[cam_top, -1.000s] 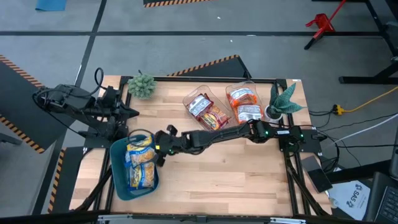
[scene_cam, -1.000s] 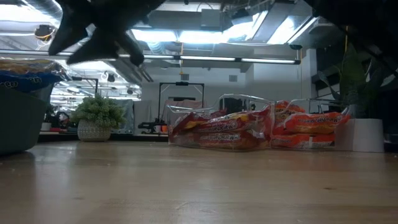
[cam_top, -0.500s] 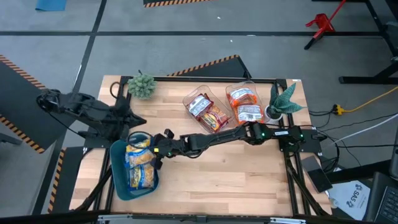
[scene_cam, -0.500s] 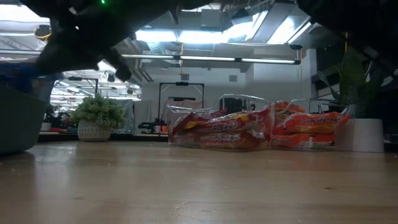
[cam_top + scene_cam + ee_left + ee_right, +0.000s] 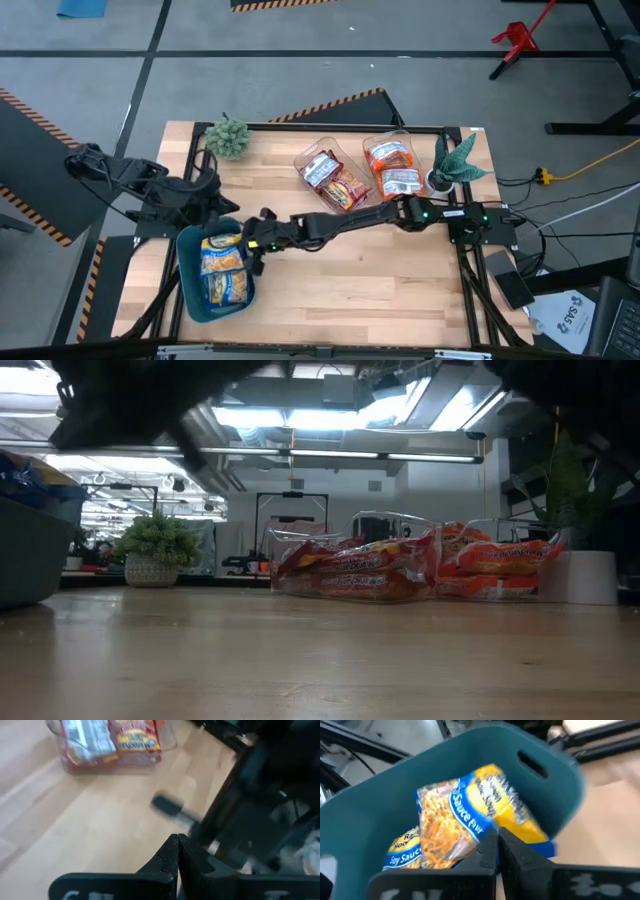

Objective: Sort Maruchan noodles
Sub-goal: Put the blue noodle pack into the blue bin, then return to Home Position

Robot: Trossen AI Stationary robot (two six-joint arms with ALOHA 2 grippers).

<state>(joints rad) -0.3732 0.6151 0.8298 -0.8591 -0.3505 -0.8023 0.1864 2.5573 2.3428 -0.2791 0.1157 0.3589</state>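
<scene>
A teal bin point(image 5: 190, 290) at the table's near left holds blue-and-yellow noodle packets point(image 5: 226, 268); it also shows as the teal bin point(image 5: 380, 785). My right gripper point(image 5: 251, 246) reaches across the table to the bin's right rim and is shut just above the upper packet point(image 5: 470, 810). A second packet point(image 5: 402, 852) lies under it in the bin. My left gripper point(image 5: 214, 196) hovers shut over the bin's far rim and touches nothing. Its tips point(image 5: 177, 842) point at the right arm. My right gripper is just above the upper blue-and-yellow packet, not holding it. It comes in from the table's right, slanting down. The packet stretches ahead of the fingers, tilted over the bin's inside.
Two clear bins stand at the far middle, one with red-brown packets point(image 5: 335, 180), one with orange packets point(image 5: 392, 165). A small green plant point(image 5: 228, 137) sits at the far left and a potted plant point(image 5: 455, 165) at the far right. Bare wood point(image 5: 380, 270) lies near the middle.
My right gripper has moved toward the table's near left edge and down over the bin, closing. My left arm has come down, bringing its gripper closer to the bin's far rim.
</scene>
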